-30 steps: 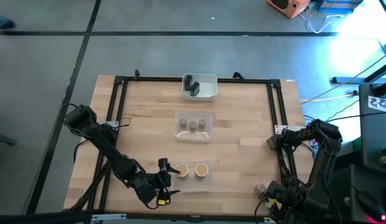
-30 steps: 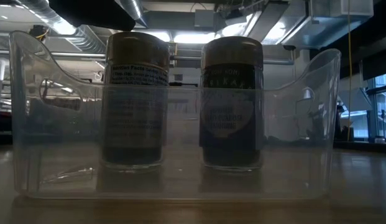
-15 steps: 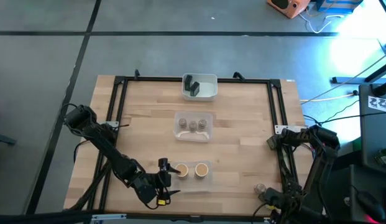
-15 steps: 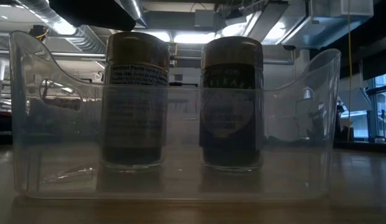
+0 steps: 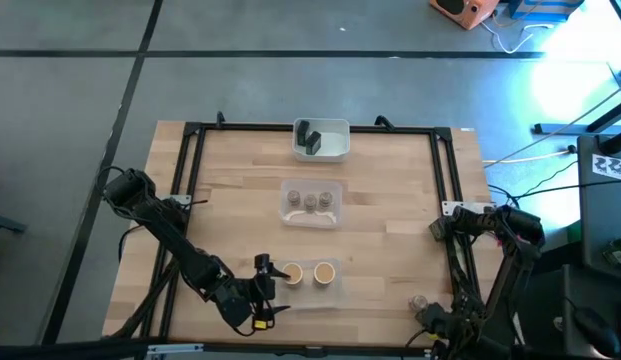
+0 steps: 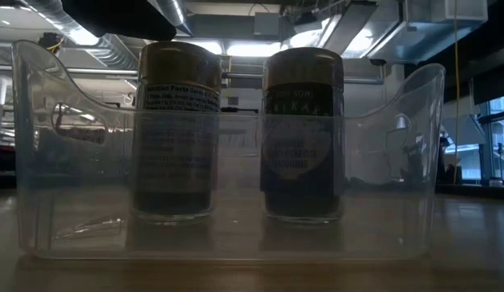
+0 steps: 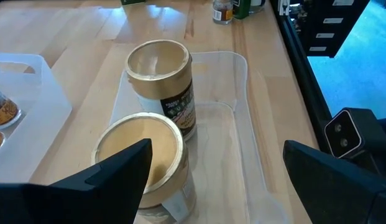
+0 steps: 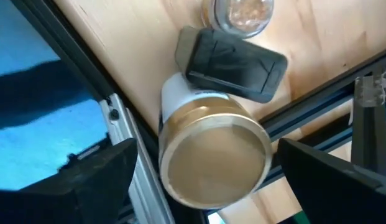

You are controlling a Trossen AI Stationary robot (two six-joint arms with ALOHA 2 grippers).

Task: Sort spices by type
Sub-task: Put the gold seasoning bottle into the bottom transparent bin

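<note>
High view: three trays line up along the middle of the surface [image 5: 390,230]. The far white tray [image 5: 335,148] holds dark blocky spices [image 5: 308,136], the middle tray [image 5: 288,210] three small grey-brown jars [image 5: 311,201], and the near clear tray [image 5: 330,290] two gold-topped jars [image 5: 324,272]. The left tool [image 5: 267,290] sits at that tray's left end.

The left wrist view alone shows its fingers [image 7: 112,177] spread wide, one partly hiding the nearer gold-topped jar [image 7: 143,152] without gripping it.

The right tool [image 5: 435,318] is at the surface's near right corner. Only the right wrist view reveals a gold-lidded jar [image 8: 211,155] upright there, beside a dark block [image 8: 233,62] and a small clear jar [image 8: 239,12], with the fingers wide apart around the gold lid.
</note>
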